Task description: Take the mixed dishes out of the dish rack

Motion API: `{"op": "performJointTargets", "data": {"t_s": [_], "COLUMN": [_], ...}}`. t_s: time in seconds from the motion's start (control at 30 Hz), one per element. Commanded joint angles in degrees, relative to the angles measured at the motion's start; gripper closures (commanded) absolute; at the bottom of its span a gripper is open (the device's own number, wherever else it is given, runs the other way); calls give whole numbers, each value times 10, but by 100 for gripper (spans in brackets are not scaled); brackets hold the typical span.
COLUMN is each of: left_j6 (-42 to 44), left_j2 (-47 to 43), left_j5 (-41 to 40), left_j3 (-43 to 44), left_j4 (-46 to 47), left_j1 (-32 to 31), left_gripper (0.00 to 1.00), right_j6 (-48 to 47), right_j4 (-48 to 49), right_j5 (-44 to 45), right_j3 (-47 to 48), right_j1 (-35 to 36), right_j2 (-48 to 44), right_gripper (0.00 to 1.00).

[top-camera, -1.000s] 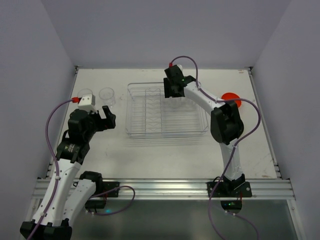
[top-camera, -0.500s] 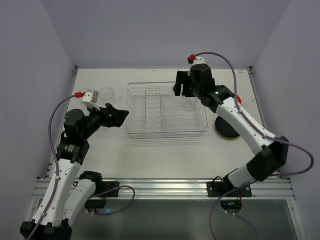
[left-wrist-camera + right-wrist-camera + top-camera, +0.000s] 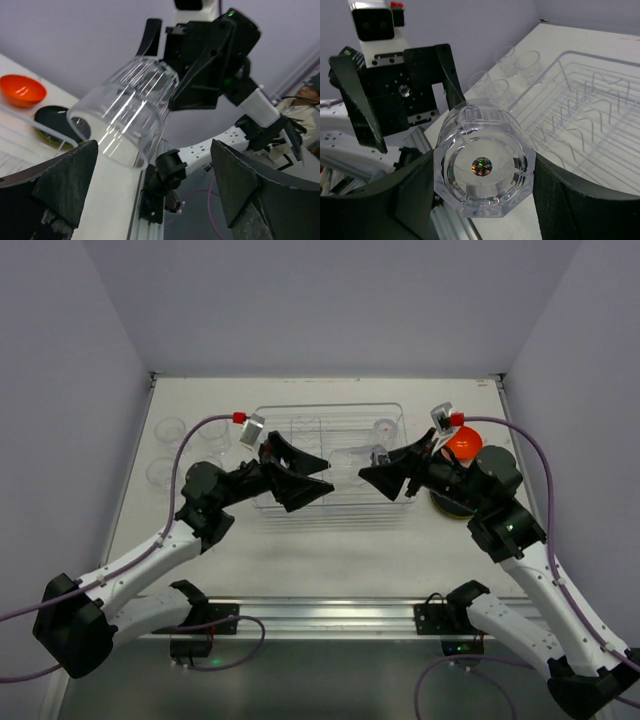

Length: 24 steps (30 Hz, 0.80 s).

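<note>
My right gripper (image 3: 368, 468) is shut on a clear cup (image 3: 352, 456) and holds it sideways above the clear dish rack (image 3: 300, 420). In the right wrist view the cup's base (image 3: 485, 167) faces the camera between the fingers (image 3: 412, 192). My left gripper (image 3: 328, 477) is open and empty, facing the cup's mouth (image 3: 122, 112) just beyond its fingers (image 3: 65, 175). Another clear cup (image 3: 383, 427) stands in the rack's far right corner. The orange bowl (image 3: 462, 443) and a black-backed plate (image 3: 450, 506) lie right of the rack. The second plate is not visible.
Several clear cups (image 3: 170, 428) stand on the table left of the rack, also in the right wrist view (image 3: 507, 55). The rack's ribbed slots (image 3: 580, 110) hold no plates. The bowl (image 3: 22, 90) and plate (image 3: 52, 125) show in the left wrist view.
Both arms have swung in over the rack's front and now face each other. My right gripper has left the rack's far side and holds a clear cup.
</note>
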Motion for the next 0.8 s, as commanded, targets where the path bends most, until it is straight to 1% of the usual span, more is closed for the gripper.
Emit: {"op": "performJointTargets", "data": {"t_s": [0.0, 0.07, 0.1, 0.17, 0.2, 0.27, 0.3, 0.33, 0.37, 0.4, 0.43, 0.47, 0.5, 0.53, 0.57, 0.6, 0.63, 0.67, 0.7, 0.73, 0.77], "left_j6": [-46, -58, -62, -75, -80, -85, -86, -86, -84, -83, -67, -55, -40, 6, 44, 121, 140, 149, 154, 160, 160], "left_j2": [24, 39, 55, 68, 76, 80, 79, 76, 74, 66, 60, 53, 34, 19, -16, -34, -52, -75, -79, -78, -74], "left_j5": [-9, -5, -3, 5, 7, 10, 9, 4, 3, 0, -12, -19, -27, -57, -86, -134, -266, -338, -414, -528, -570], "left_j3": [15, 16, 16, 16, 16, 15, 13, 9, 7, 5, 6, 7, 9, 14, 38, 58, 79, 112, 135, 159, 184], "left_j4": [175, 213, 223, 259, 266, 283, 283, 283, 282, 277, 245, 220, 190, 87, 0, -90, -281, -365, -452, -603, -673], "left_j1": [-28, -48, -54, -68, -73, -82, -84, -86, -86, -87, -86, -86, -86, -86, -87, -86, -87, -86, -82, -74, -70], "left_gripper": [7, 14, 24, 33, 45, 55, 74, 82, 87, 100, 100, 100, 100, 100, 100, 100, 100, 100, 100, 100, 100], "right_j6": [26, 26, 26, 26, 26, 24, 23, 19, 17, 14, 8, 3, -4, -14, -22, -24, -23, -24, -22, -13, -7], "right_j4": [113, 130, 133, 141, 144, 148, 147, 147, 145, 143, 142, 131, 120, 106, 65, 29, -7, -71, -91, -101, -108], "right_j5": [-100, -119, -122, -124, -124, -123, -121, -120, -119, -113, -109, -103, -74, -37, 18, 168, 249, 319, 370, 414, 418], "right_j3": [-27, -41, -44, -50, -53, -53, -50, -48, -47, -45, -42, -38, -35, -28, -24, -6, 8, 22, 30, 35, 34], "right_j1": [-1, -1, -1, -1, -1, -1, -2, -2, -2, -2, -2, -3, -3, -3, -3, -3, -4, -6, -9, -16, -17], "right_j2": [-22, -24, -26, -30, -34, -37, -40, -41, -40, -40, -36, -33, -28, -21, -16, -8, 22, 41, 58, 74, 95], "right_gripper": [100, 100, 100, 100, 100, 100, 100, 100, 100, 100, 100, 96, 76, 9, 1, 1, 1, 1, 1, 1, 1]}}
